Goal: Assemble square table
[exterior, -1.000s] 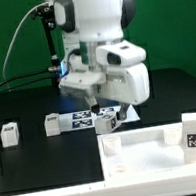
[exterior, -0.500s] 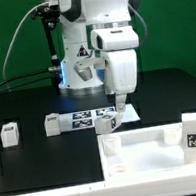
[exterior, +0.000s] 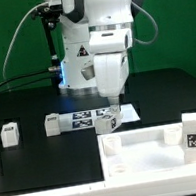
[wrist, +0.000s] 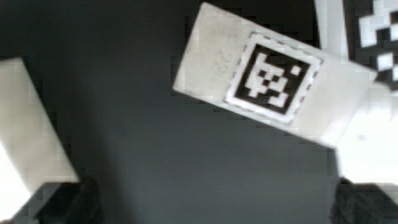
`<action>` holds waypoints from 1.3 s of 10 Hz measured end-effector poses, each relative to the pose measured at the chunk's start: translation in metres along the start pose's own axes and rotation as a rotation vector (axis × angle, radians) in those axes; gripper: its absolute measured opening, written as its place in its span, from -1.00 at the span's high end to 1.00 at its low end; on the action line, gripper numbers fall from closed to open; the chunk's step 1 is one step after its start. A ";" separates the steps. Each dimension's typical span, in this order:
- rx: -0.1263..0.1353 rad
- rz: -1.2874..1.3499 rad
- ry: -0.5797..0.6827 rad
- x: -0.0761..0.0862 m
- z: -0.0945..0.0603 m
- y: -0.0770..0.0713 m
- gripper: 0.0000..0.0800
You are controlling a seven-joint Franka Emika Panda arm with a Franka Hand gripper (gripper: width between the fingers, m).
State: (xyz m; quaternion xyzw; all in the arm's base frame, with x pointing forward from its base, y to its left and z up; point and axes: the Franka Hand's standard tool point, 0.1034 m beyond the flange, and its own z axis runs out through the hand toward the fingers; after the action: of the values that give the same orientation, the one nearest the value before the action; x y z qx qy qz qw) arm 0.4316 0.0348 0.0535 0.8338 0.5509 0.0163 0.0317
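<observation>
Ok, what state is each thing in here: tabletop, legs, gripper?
Gripper: open, holding nothing, above the table.
Square tabletop: lying flat, rim up, not gripped.
Corner leg: loose, askew by the tabletop's corner.
Far-left leg: loose on the table.
Middle leg: loose beside the marker board.
Right leg: upright at the tabletop; whether fitted, cannot tell.

Your arm (exterior: 102,14) is bulky and white, built of rounded glossy shells with dark bands at the joints, and it ends in a boxy white wrist block (exterior: 113,72). A triangular warning sticker (exterior: 80,51) sits on its lower shell, beside a blue glow (exterior: 60,69). Black cables (exterior: 18,47) loop off at the exterior view's left. The claw (wrist: 199,205) shows dark, blurred fingertips (wrist: 50,205).
</observation>
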 end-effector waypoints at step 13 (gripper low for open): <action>0.190 1.492 -0.073 -0.012 0.003 0.030 -0.62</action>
State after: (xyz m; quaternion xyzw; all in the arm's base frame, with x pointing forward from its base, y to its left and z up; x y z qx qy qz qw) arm 0.4550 0.0116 0.0530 0.9850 -0.1624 -0.0417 -0.0418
